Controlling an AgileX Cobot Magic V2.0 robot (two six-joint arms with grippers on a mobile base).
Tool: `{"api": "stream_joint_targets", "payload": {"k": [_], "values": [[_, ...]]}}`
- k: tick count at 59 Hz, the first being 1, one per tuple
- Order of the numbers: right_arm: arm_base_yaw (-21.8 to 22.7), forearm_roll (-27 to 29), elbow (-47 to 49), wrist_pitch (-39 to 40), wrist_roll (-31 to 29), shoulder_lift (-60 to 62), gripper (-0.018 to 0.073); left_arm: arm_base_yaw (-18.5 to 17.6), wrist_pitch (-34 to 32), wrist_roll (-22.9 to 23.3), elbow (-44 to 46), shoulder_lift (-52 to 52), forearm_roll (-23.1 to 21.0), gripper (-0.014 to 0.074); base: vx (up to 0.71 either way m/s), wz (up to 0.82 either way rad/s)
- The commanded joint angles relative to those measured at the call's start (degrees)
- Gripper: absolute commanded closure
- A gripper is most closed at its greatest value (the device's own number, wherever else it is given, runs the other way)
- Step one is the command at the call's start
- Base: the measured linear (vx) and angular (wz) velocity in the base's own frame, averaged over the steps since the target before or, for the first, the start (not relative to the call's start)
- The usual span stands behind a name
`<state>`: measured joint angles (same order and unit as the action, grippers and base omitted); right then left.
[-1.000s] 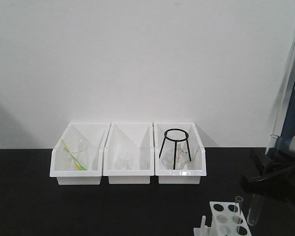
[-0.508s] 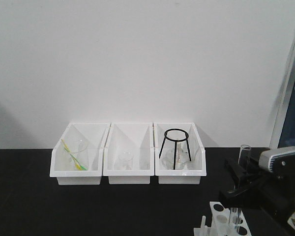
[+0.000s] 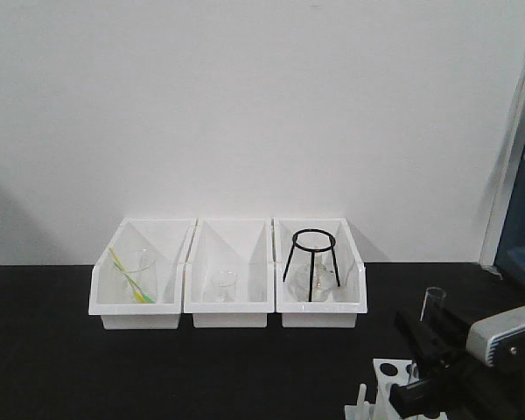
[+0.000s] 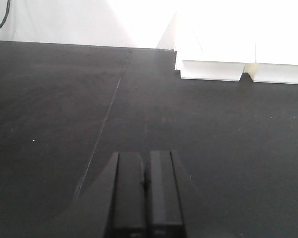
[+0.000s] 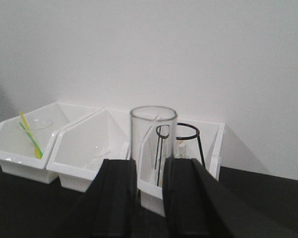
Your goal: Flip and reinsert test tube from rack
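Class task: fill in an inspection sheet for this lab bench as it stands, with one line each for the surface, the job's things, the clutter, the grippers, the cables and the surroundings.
Surface: black table, with a faint seam line in the left wrist view.
Job's things: test tube upright, open rim up, held near the white rack, which the right arm partly hides.
Clutter: three white bins in a row by the wall, holding glassware; black tripod in the bin nearest the rack.
Grippers: left gripper shut, empty, over the table; right gripper shut on the test tube.
Cables: one dark cable at the corner of the left wrist view.
Surroundings: white wall.
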<state>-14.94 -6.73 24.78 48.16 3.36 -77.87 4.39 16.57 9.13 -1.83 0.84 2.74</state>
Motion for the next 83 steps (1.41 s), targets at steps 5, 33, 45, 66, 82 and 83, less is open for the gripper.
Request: {"api": "stream_joint_targets", "payload": {"k": [5, 33, 45, 66, 82, 83], "values": [[-0.06, -3.52, 1.37, 6.87, 0.7, -1.15, 0.045, -0.4, -4.99, -0.01, 0.01, 0.7, -0.18, 0.0603, 0.0, 0.0], [-0.06, 0.74, -8.49, 20.96, -1.0, -7.01, 0.0446, -0.4, -4.99, -0.01, 0.01, 0.7, -0.18, 0.0603, 0.0, 0.0], [-0.06, -0.89, -8.43, 21.26, -0.96, -11.51, 0.0417, -0.4, -4.99, -0.01, 0.01, 0.7, -0.18, 0.0603, 0.0, 0.0], [-0.06, -1.31, -8.43, 21.21, -0.76, -14.25, 0.0139, -0.4, -4.99, -0.01, 0.01, 0.7, -0.18, 0.0603, 0.0, 0.0], [-0.06, -1.84, -8.43, 14.24, 0.37, -3.82, 0.0037, -0.4, -4.99, -0.01, 0.01, 0.7, -0.18, 0.0603, 0.0, 0.0], [-0.06, -1.84, -8.43, 12.88, 0.58, -2.31, 0.0037, -0.4, -4.99, -0.01, 0.01, 0.7, -0.18, 0.0603, 0.0, 0.0]]}}
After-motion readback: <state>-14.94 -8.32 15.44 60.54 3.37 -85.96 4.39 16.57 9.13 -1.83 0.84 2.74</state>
